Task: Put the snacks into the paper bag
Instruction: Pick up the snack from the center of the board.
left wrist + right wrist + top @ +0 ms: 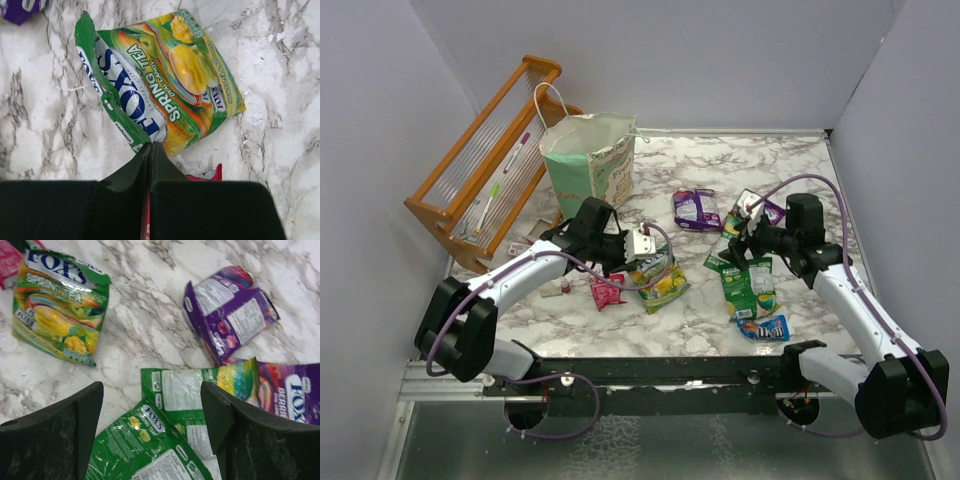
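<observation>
lab test cell | grey partition walls (720, 60) | marble-patterned tabletop (700, 320)

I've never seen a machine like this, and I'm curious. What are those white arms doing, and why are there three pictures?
Those are two robot arms fixed at the table's near edge. One picture comes from a camera up above; the other two come from little cameras on each arm's wrist, looking down past its tool.

On the marble table lie shiny snack packets: a purple packet, a green packet, a blue packet and a yellow-green packet. At the back stands the paper bag, where the snacks should go, beside an orange wooden rack.

The left tool is shut, its tips right at the yellow-green packet's edge, with something red peeking out beside it; I can't tell whether it has pinched anything. The right tool is open and hovers over the green packets, holding nothing.
</observation>
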Tool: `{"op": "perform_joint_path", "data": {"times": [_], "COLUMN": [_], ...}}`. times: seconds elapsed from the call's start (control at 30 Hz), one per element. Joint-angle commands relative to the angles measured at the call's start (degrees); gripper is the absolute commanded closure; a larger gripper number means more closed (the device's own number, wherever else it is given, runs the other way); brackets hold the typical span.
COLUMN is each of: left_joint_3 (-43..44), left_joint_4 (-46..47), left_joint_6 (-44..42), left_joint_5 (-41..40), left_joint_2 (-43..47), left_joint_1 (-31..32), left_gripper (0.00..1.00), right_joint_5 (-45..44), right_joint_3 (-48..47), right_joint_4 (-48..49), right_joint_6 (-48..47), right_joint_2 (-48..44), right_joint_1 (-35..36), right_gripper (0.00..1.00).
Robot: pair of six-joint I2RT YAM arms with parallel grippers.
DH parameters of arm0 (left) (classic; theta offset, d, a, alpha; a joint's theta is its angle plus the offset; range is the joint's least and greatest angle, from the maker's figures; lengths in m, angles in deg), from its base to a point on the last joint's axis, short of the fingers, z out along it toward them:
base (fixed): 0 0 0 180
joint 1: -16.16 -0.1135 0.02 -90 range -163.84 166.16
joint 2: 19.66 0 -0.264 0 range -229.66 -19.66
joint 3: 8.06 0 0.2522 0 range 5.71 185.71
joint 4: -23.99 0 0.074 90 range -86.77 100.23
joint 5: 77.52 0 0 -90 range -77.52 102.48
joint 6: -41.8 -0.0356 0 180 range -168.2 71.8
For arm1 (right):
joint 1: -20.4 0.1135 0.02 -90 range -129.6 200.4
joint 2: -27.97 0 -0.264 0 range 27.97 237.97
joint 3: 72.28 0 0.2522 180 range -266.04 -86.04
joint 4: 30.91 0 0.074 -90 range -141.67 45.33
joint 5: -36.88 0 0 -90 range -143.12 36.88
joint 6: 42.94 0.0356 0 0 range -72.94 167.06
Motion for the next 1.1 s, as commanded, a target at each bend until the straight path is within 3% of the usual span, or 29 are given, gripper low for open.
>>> {"op": "perform_joint_path", "data": {"times": [0.0, 0.2, 0.4, 0.77, 0.87, 1.07], "left_joint_3": [3.94, 9.49, 11.06, 9.46, 8.61, 7.77], "left_joint_4": [-7.18, -12.96, -11.94, -8.89, -8.37, -8.08], "left_joint_6": [-10.26, -12.06, -9.62, -6.79, -6.58, -6.12], "left_joint_5": [4.44, 6.37, 6.65, 6.02, 5.77, 5.80], "left_joint_2": [3.74, 3.40, 1.80, 3.06, 3.59, 4.14], "left_joint_1": [1.87, 3.67, 6.90, 8.01, 8.02, 7.98], "left_gripper": [1.00, 1.00, 1.00, 1.00, 1.00, 1.00], "right_joint_5": [13.34, 23.25, 28.06, 27.36, 26.83, 25.59], "right_joint_3": [0.00, -2.14, -1.66, -1.84, -2.24, -4.41], "right_joint_4": [2.21, 1.52, 6.08, 10.96, 11.31, 9.19], "right_joint_6": [0.61, -2.03, -0.54, 1.67, 2.47, 2.10], "right_joint_2": [1.89, 6.40, 12.28, 20.22, 21.85, 24.37], "right_joint_1": [-0.13, 0.47, 3.86, 11.14, 13.04, 14.33], "right_gripper": [0.21, 0.22, 0.22, 0.23, 0.31, 0.66]}}
